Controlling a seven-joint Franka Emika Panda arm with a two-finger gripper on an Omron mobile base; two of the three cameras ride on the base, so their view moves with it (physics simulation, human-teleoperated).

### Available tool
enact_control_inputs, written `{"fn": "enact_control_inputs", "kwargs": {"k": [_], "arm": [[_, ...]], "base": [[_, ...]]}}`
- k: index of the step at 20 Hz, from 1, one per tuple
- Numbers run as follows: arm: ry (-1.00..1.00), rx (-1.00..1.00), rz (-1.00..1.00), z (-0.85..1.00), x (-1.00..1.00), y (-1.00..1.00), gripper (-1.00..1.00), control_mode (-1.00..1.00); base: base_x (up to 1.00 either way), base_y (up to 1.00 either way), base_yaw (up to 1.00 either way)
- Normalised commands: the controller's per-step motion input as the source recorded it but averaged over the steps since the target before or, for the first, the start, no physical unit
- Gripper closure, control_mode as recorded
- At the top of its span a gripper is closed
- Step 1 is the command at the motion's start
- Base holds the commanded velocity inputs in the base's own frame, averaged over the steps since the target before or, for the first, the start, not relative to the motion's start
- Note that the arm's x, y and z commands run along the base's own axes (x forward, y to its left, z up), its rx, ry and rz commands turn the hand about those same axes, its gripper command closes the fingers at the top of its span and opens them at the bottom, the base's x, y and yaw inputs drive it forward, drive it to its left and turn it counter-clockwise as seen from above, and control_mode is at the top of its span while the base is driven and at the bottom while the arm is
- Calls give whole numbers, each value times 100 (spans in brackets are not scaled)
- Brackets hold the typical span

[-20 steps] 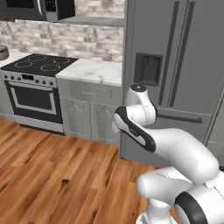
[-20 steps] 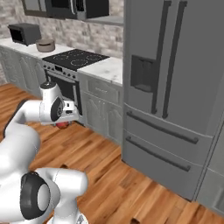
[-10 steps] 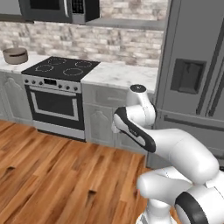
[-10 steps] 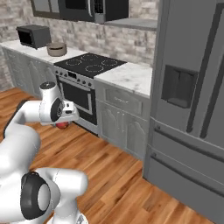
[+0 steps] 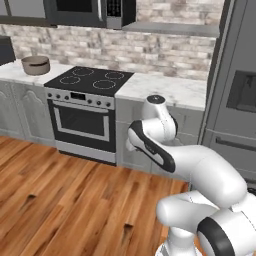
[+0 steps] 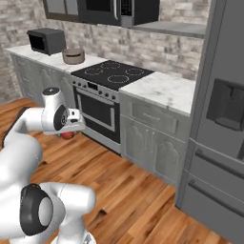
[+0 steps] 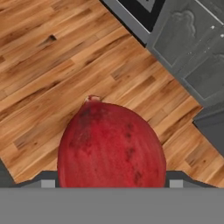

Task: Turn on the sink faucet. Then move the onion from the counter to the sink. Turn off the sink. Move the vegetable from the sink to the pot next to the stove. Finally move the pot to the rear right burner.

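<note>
Wood plank floor (image 7: 52,52) runs under me, with grey cabinet doors (image 7: 192,48) angled across the far side of my hand view. My jaws are clamped on the onion (image 7: 111,146), a dark red bulb that sits right against the camera, its stem nub pointing away from me. My gripper (image 6: 68,134) hangs low beside my own folded arm, well above the floor, and in the right base view the onion (image 6: 67,135) shows as a small red patch tucked under the wrist. I judge I carry it tucked in close like this so it rides safely while the base drives, rather than swinging out on a long reach.

Further out stands the stove (image 5: 90,82), black-topped with four burners, an oven door below it and a microwave (image 5: 87,9) above. On the marble counter (image 6: 47,57) to the stove's left sits the pot (image 5: 35,65), a round brownish vessel, upright and open. In the right base view the pot (image 6: 73,55) stands just beside a toaster oven (image 6: 46,41). A tall grey fridge (image 6: 219,114) closes off the right side.

With the onion in my grip and the pot ahead, I judge I am on the step of bringing the vegetable to the pot. The pot is well apart from my hand, so I need to get closer before lifting the onion over its rim.
</note>
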Motion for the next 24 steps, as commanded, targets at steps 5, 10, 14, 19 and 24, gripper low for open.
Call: {"fn": "enact_control_inputs", "kwargs": {"k": [5,10,14,19,24], "arm": [[0,0,0,0,0,0,100,100],[0,0,0,0,0,0,100,100],[0,0,0,0,0,0,100,100],[0,0,0,0,0,0,100,100],[0,0,0,0,0,0,100,100]], "base": [[55,89,0],[68,30,0],[45,-21,0],[60,34,0],[69,87,0]]}}
